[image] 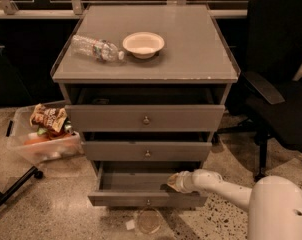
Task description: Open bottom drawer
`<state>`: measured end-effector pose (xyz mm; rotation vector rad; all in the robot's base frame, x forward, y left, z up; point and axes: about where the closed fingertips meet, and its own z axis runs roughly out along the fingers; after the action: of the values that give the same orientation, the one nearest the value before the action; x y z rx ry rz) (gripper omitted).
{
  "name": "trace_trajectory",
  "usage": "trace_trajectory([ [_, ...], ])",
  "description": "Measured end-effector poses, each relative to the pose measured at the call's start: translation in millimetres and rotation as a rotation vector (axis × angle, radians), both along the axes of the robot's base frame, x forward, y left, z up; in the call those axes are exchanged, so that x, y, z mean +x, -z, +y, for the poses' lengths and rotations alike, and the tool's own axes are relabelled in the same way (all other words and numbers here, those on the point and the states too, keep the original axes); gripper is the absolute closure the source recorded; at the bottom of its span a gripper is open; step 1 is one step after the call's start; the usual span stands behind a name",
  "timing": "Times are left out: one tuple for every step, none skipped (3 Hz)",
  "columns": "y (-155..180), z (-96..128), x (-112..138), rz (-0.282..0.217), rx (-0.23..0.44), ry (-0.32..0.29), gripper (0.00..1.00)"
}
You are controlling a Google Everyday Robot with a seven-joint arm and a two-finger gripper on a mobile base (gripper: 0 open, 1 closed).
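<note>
Grey bottom drawer [121, 199] pulled open, gripper [174, 182] inside at right

The bottom drawer [147, 200] juts forward — the tool [173, 182] over its right end; on the tabletop [191, 49], bottle [95, 48] left of bowl [143, 44].

The hand [174, 182] over the bottom drawer [122, 199] hides part of its tray.
</note>
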<state>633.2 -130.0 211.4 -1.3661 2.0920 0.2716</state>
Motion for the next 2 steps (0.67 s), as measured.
trace_trajectory([
  [21, -4, 9, 0.064, -0.015, -0.01, 1.0],
  [37, -16, 2, 0.137, -0.037, -0.01, 0.81],
])
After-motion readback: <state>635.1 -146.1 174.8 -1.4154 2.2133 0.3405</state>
